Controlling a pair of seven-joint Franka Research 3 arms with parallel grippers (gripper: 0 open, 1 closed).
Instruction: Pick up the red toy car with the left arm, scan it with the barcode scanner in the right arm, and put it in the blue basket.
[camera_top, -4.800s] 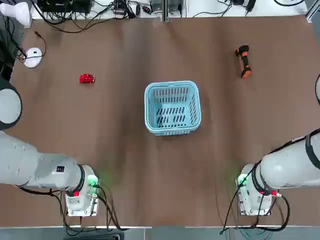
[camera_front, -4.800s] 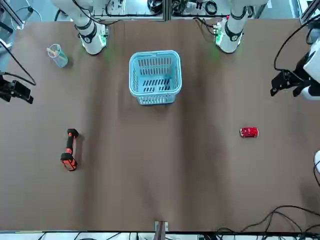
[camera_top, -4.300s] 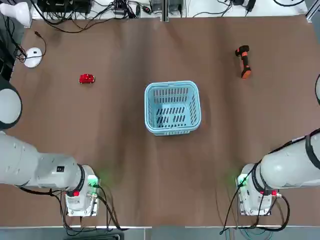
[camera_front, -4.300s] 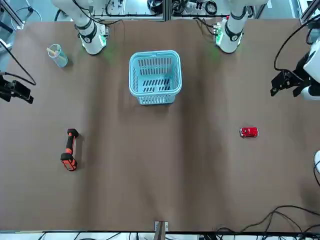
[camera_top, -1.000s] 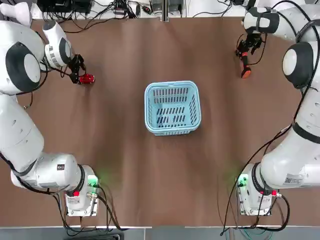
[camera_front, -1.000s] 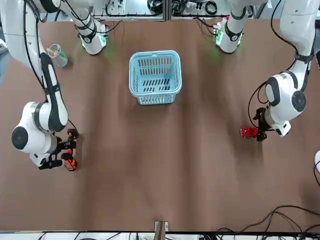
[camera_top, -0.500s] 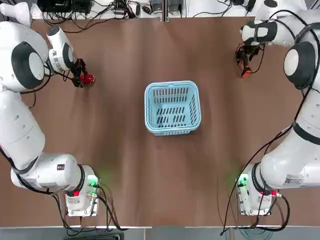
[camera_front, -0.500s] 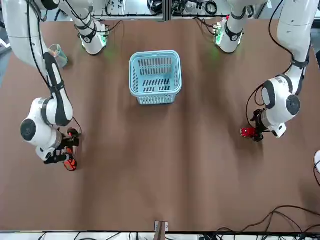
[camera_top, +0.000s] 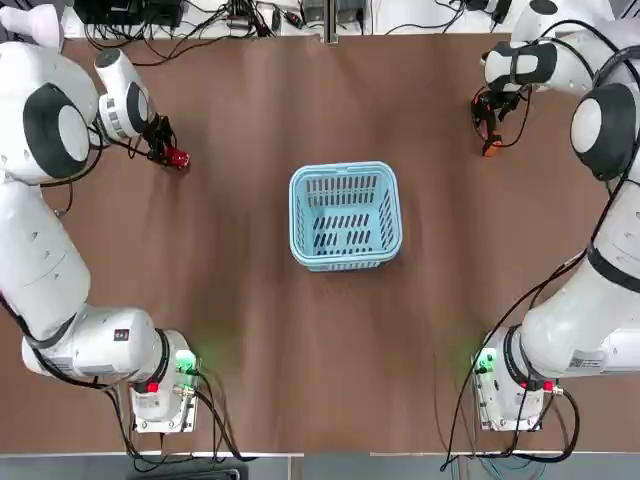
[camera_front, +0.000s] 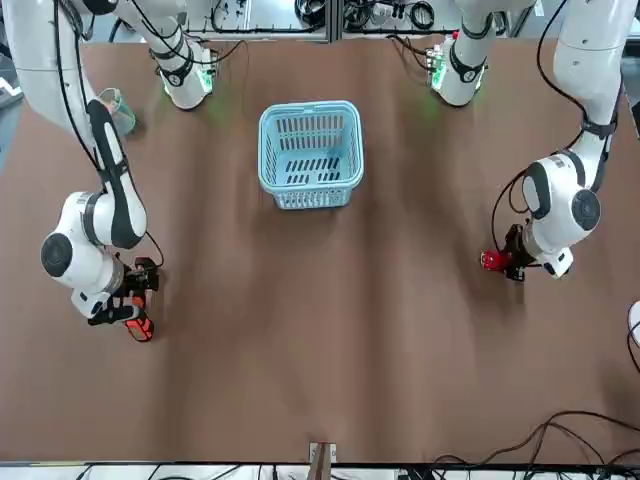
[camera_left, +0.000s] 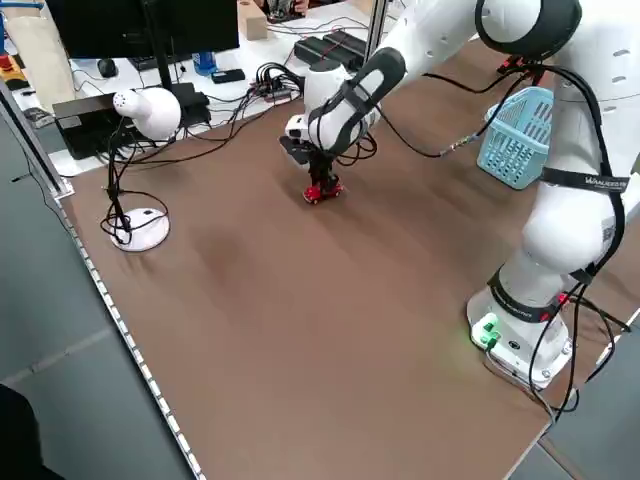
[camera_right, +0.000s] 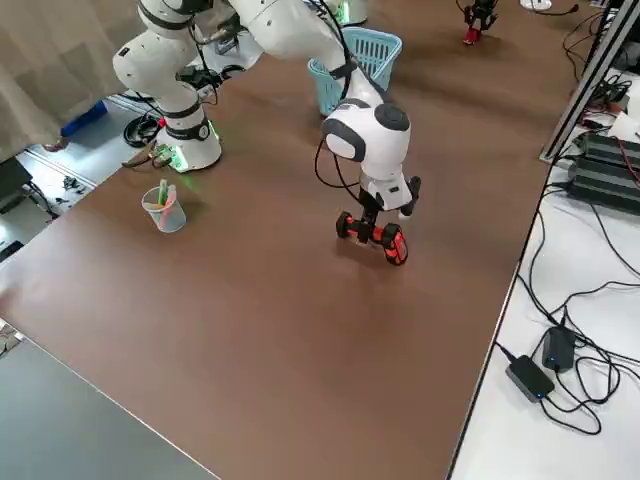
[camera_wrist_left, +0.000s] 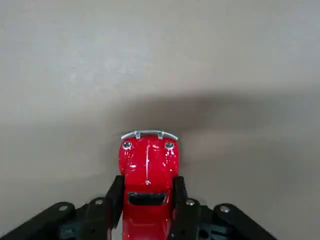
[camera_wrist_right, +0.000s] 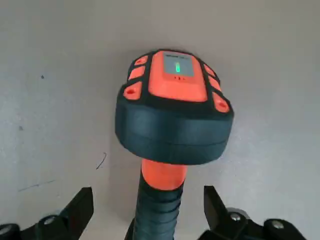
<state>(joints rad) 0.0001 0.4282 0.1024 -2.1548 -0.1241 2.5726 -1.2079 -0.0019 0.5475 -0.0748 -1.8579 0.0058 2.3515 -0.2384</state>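
The left hand is clamped on a small glossy red rounded toy car, its two black fingers pressed against the car's sides — the front bumper and headlights poke out beyond the fingertips. Car and hand are low at the far left part of the brown counter.

The right hand stands with its fingers apart, one on each side of the ribbed dark handle of a pistol-shaped barcode scanner, black with orange trim; neither finger touches the handle. The scanner is at the far right part of the counter, and a green mark glows on its small grey screen.

Between the two hands, nearer the robot, sits a light blue plastic rectangular basket with slotted sides and floor, well apart from both the car and the scanner.

Farther out, a clear plastic cup with a few sticks in it stands on the robot's right side of the counter, near the right arm's base. Beyond the car, close to the counter's left edge, a round white base lies with black cables around it.
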